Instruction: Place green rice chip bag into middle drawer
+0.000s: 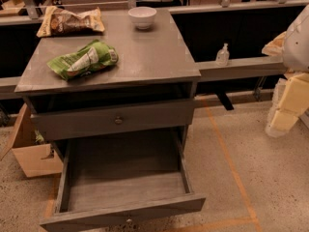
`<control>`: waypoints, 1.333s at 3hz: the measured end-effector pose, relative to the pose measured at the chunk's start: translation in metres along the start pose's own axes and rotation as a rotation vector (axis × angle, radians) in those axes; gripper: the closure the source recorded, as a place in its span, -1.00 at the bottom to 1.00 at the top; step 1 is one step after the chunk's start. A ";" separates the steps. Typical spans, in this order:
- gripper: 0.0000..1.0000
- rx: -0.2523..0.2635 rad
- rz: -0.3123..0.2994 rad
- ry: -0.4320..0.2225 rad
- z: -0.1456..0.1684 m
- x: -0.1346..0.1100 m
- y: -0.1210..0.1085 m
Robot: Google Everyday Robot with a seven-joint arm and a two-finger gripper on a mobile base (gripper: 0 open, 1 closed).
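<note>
Green rice chip bag [83, 60]: lies crumpled on the cabinet top [154, 57], towards its front left corner, well apart from the gripper.
Middle drawer [126, 178]: pulled far out at the foot of the cabinet, plank bottom showing.
Upper drawer front [149, 117]: just above it, slightly out, round knob at its centre.
Gripper [281, 121]: at the right edge, off to the side of the cabinet, above the floor; wide open.
Tan-and-brown snack bag [70, 21]: back left of the top.
White bowl [142, 17]: back edge, upright.
</note>
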State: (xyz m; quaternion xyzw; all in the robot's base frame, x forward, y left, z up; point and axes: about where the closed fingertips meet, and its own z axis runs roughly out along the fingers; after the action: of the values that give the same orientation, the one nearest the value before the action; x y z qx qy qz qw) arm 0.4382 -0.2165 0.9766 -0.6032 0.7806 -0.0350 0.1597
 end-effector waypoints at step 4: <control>-1.00 0.186 -0.090 -0.583 0.000 -0.126 -0.122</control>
State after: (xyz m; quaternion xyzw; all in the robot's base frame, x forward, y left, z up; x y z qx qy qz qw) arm 0.5796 -0.1298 1.0332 -0.6045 0.6679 0.0615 0.4297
